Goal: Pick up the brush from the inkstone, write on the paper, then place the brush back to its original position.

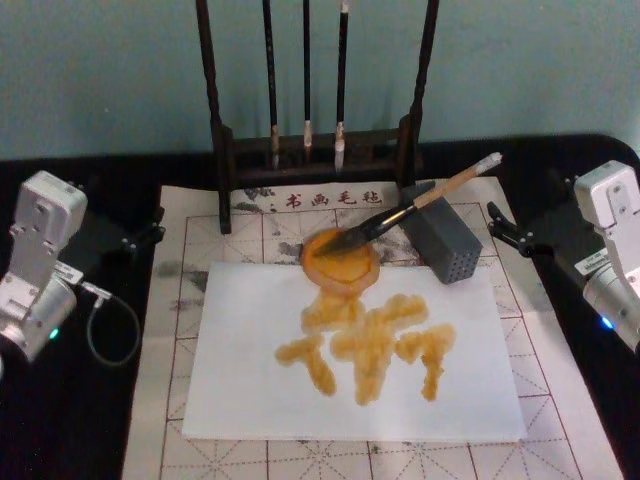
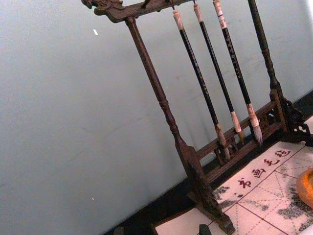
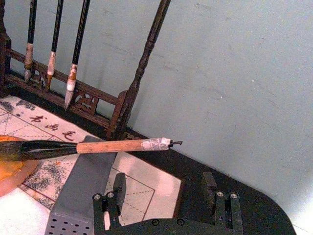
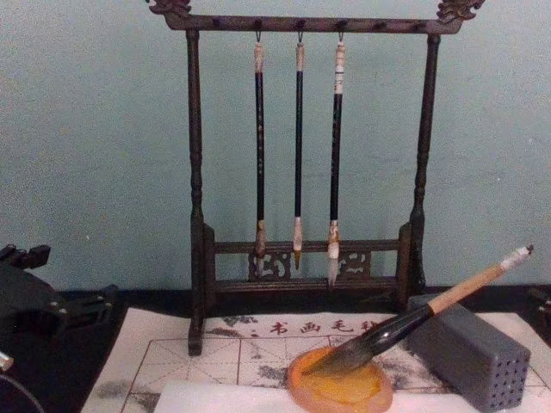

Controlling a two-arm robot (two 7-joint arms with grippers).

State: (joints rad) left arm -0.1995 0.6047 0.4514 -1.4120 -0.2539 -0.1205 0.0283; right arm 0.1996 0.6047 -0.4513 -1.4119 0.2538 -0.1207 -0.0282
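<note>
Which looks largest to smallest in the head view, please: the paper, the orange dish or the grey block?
1. the paper, clearly largest.
2. the orange dish and the grey block: these look about alike, so I would not rank them.

1. The brush [image 3: 98, 146] loses its bristle tip past the right wrist view's edge.
2. The chest view's lower edge cuts the paper [image 4: 215, 400] (and the inkstone's [image 4: 294, 379] near rim).
3. The head view crops the rack's [image 1: 212, 100] top.

light: soft, even, moderate | shadows: faint | brightest: paper [image 1: 240, 380], washed pale
</note>
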